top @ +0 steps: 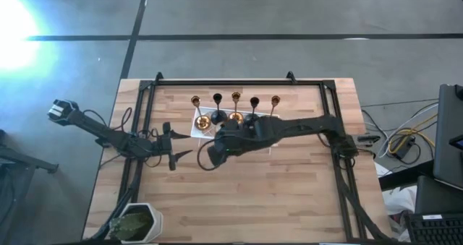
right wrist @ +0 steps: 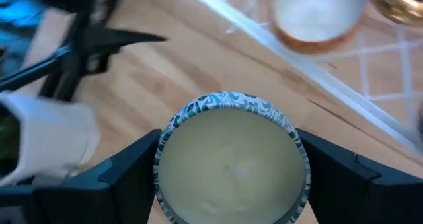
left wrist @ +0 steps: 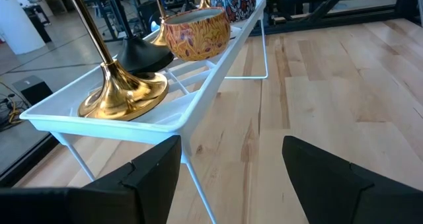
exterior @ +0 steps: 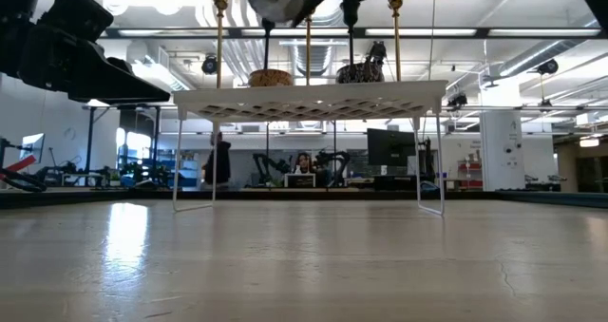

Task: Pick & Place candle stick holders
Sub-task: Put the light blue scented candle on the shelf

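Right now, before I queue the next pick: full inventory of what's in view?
gold candle stick holders: three, shiny gold, upright on the tray
black candle stick holders: two, black, upright on the tray
tray: one, white lattice on wire legs, far middle of the table
orange candle tin: one, on the tray
dark candle tin: one, on the tray
blue-white candle tin: one, in the right gripper, off the tray
pot: one, white, with greenery, near-left corner
table: one, pale wood
left gripper: open, empty, beside the tray
right gripper: shut on the blue-white candle tin
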`<control>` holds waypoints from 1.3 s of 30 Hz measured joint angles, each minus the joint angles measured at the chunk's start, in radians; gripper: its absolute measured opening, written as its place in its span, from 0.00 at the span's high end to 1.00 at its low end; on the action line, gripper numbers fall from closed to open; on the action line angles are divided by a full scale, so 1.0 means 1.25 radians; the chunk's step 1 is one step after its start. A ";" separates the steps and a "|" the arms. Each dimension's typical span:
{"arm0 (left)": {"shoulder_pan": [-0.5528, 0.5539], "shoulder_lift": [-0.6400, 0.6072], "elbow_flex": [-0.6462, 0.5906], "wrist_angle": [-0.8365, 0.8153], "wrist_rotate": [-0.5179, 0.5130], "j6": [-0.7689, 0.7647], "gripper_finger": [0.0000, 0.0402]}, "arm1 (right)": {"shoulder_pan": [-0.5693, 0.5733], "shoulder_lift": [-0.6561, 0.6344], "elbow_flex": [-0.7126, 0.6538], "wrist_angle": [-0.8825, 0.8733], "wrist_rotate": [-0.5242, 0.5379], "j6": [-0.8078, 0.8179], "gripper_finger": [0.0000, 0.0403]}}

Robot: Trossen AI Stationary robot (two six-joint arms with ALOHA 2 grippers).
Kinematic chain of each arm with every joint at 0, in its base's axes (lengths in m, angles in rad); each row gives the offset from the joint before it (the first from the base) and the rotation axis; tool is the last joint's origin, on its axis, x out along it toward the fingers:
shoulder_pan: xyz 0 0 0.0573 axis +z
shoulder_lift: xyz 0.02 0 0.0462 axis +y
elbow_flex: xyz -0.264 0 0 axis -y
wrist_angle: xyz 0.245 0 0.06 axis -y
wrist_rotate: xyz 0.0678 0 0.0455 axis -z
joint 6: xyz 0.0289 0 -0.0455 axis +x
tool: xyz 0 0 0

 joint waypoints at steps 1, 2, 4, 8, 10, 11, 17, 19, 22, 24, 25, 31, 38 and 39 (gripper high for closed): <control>0.000 0.000 0.000 0.000 0.000 0.000 0.33 | 0.000 0.017 0.026 -0.026 0.008 0.025 0.27; 0.000 0.000 0.000 0.001 0.000 0.000 0.33 | 0.001 0.031 0.045 -0.046 0.013 0.047 0.27; 0.000 0.000 0.000 -0.001 0.000 0.000 0.33 | 0.001 0.035 0.033 -0.051 0.014 0.098 0.27; 0.000 0.001 0.000 -0.002 0.000 0.000 0.33 | -0.001 0.033 0.013 -0.066 0.037 0.181 0.27; 0.000 0.001 0.000 -0.004 0.000 0.000 0.33 | -0.002 0.031 0.013 -0.065 0.055 0.204 0.27; 0.000 0.001 0.000 -0.003 0.000 0.000 0.33 | -0.004 0.030 0.013 -0.065 0.060 0.212 0.27; 0.000 0.001 0.000 -0.006 0.000 0.000 0.33 | -0.023 0.029 0.016 -0.062 0.074 0.247 0.27; 0.000 0.001 0.000 -0.006 0.000 0.000 0.33 | -0.031 0.029 0.016 -0.057 0.075 0.249 0.27; 0.000 0.001 0.000 -0.007 0.000 0.000 0.33 | -0.037 0.029 0.016 -0.053 0.076 0.238 0.27; 0.000 0.001 0.000 -0.007 0.000 0.000 0.33 | -0.036 0.029 0.016 -0.053 0.076 0.234 0.27; 0.000 0.001 0.000 -0.007 0.000 0.000 0.33 | -0.034 0.029 0.016 -0.053 0.075 0.229 0.27; 0.000 0.001 0.000 -0.006 0.000 0.000 0.33 | -0.020 0.029 0.017 -0.034 0.065 0.149 0.27; 0.000 0.001 0.000 -0.006 0.000 0.000 0.33 | -0.015 0.026 0.024 0.051 0.050 -0.174 0.27; 0.000 0.001 0.000 -0.006 0.000 0.000 0.33 | -0.015 0.026 0.024 0.060 0.048 -0.221 0.27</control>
